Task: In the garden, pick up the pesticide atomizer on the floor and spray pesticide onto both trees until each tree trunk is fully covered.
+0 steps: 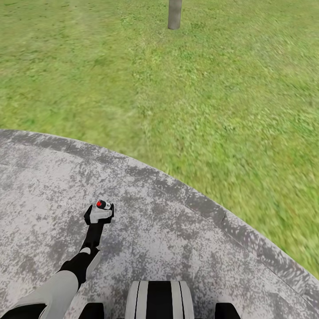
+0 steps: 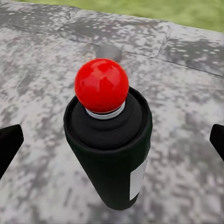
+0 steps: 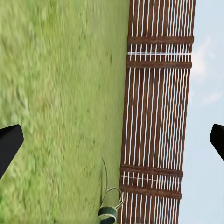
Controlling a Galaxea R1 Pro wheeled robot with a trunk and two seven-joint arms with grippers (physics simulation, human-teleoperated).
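Tree trunk [image 1: 174, 13] cut off by the head view's upper edge, crown unseen.

A left arm [image 1: 66, 277] with a light grey sleeve and black wrist is seen. A black-and-white striped trunk [image 1: 159, 300] is seen.

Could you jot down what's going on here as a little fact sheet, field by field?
Setting: grey stone paving edged by lawn
Atomizer: upright on the paving, red tip on top, white label on its side
Left gripper: at the atomizer, open, fingers apart on either side, not touching it
Right gripper: open, facing lawn and a slat fence
Trunk: stands across the lawn ahead
Spray: none visible
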